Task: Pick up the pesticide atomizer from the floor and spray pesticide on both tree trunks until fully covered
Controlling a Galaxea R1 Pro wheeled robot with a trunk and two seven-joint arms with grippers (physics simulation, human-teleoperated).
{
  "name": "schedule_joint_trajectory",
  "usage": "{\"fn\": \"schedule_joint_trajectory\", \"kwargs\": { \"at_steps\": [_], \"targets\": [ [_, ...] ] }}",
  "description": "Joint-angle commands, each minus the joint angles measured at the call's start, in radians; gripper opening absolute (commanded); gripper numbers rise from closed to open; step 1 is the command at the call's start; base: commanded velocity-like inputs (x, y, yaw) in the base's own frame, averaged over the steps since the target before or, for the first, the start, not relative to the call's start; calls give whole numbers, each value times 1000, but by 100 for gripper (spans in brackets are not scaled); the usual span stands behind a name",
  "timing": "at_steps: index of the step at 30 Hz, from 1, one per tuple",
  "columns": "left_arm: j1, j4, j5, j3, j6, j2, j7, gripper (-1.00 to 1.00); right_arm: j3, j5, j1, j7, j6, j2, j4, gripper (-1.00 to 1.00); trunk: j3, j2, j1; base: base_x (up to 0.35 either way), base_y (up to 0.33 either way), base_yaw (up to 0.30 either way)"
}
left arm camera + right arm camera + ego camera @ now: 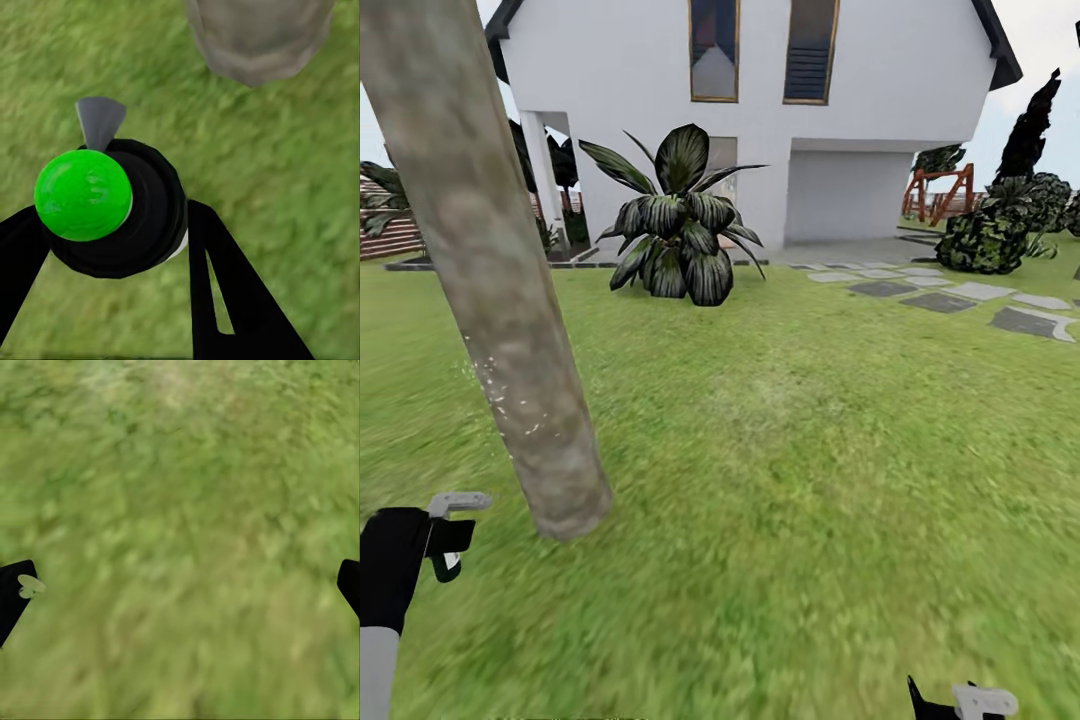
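A thick grey-beige tree trunk rises aslant from the grass lawn at the left. A few tiny white pesticide specks dot its lower part. My left gripper is at the bottom left, shut on the pesticide atomizer, whose grey head faces the trunk's foot a short way off. In the left wrist view the atomizer shows a green cap, a black body and a grey nozzle between my black fingers, with the trunk base beyond. My right gripper is open and empty over the grass.
A white house stands behind, with a low striped broad-leaved plant in front of it. Grey paving slabs and a dark bush lie at the right. A brown slat fence shows at the far left.
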Motion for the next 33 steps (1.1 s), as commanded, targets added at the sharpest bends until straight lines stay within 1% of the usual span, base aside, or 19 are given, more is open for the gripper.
{"fn": "schedule_joint_trajectory", "kwargs": {
  "at_steps": [1,6,7,10,11,14,19,25,31,33],
  "targets": [
    [0,0,0,1,-1,0,0,-100,0,0,0,0,0,0,0,100,0,0,0,52,-149,72],
    [0,-1,3,-1,-1,-5,1,-100,0,0,0,0,0,-1,0,100,0,0,0,71,-237,18],
    [0,-1,4,-2,0,-10,1,-100,0,0,0,0,1,-1,0,100,0,0,0,27,-267,1],
    [-1,-15,1,-4,1,-38,1,-100,0,0,0,0,0,0,0,100,0,0,0,8,-270,0],
    [-1,-20,1,-4,1,-42,1,-100,0,0,0,0,0,-1,0,100,0,0,0,1,-272,0],
    [-1,-22,1,-4,2,-43,1,-100,0,0,0,0,0,-1,0,100,0,0,0,13,-272,0],
    [-2,-23,0,2,2,-43,1,-100,0,1,0,0,1,0,1,100,0,0,0,151,-249,70],
    [-2,-23,-1,7,2,-41,1,-100,0,2,0,0,1,0,2,100,0,0,0,159,-245,266],
    [-2,-23,-1,7,2,-41,1,-100,0,2,0,0,1,2,2,100,0,0,0,29,-270,271],
    [-2,-23,-1,6,2,-41,1,-100,0,2,0,0,1,2,2,100,0,0,0,126,-261,138]
  ]
}}
